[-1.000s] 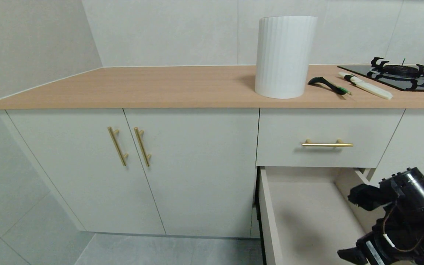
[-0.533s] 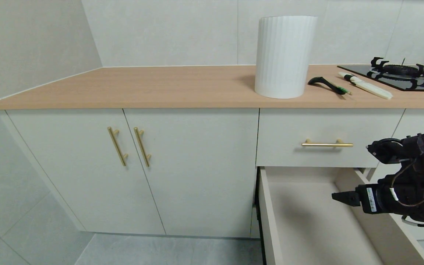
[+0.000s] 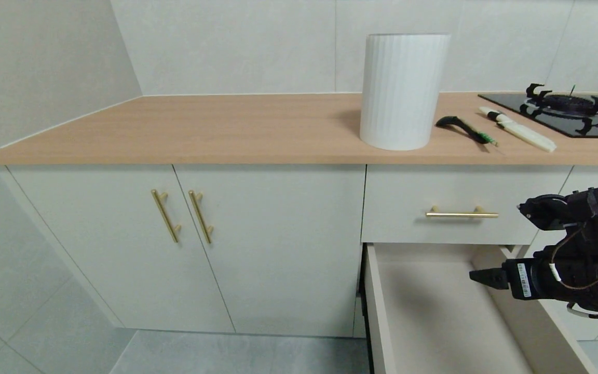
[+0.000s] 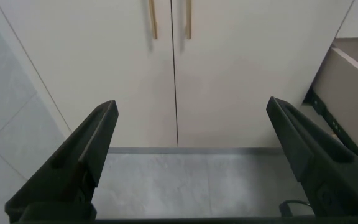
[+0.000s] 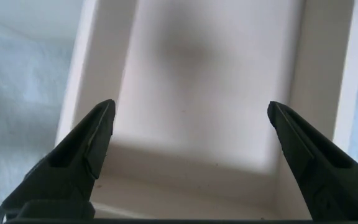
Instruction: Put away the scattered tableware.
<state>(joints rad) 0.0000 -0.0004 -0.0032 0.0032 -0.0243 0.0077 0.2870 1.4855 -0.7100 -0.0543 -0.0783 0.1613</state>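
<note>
Over the open drawer [image 3: 423,311] we hold our right gripper [image 5: 189,112] spread wide and empty, likely bound for the utensils [image 3: 460,126] on the countertop [image 3: 226,130].

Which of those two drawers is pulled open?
The lower drawer, slid out under the right end effector; the upper drawer, with the gold bar handle, is shut.

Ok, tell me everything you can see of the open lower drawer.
The lower drawer is pulled out beneath a closed drawer with a brass bar handle. Inside is smooth pale beige board: flat floor, low side walls, bare where visible. The right gripper hangs open above it, touching nothing.
</note>
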